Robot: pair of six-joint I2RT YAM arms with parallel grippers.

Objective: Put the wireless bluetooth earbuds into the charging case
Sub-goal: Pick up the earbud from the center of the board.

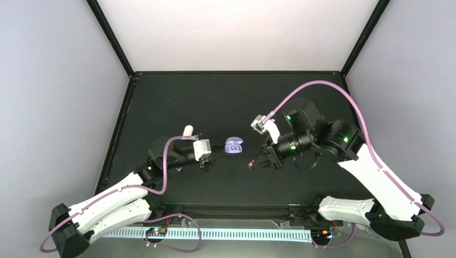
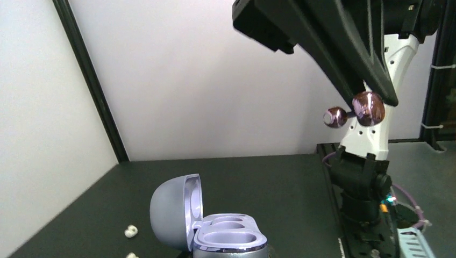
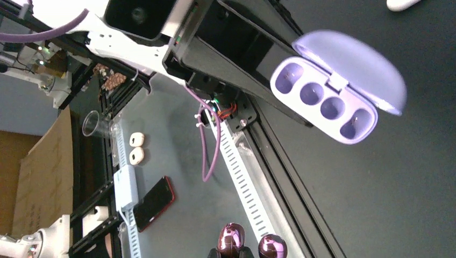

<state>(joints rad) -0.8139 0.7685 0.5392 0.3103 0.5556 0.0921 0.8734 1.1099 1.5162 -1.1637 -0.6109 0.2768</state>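
Purple earbud [image 2: 369, 107] pinched in right tool [image 1: 251, 164], arm bent toward case [image 1: 234, 145].

Robot lab, black-framed test enclosure [image 1: 110, 37] (white walls [image 1: 236, 32])

Edges and specks
The purple case [image 2: 228, 236] slips under the left wrist view's bottom edge, one white bud [image 2: 130, 255] too; from above the purple bud is a speck.
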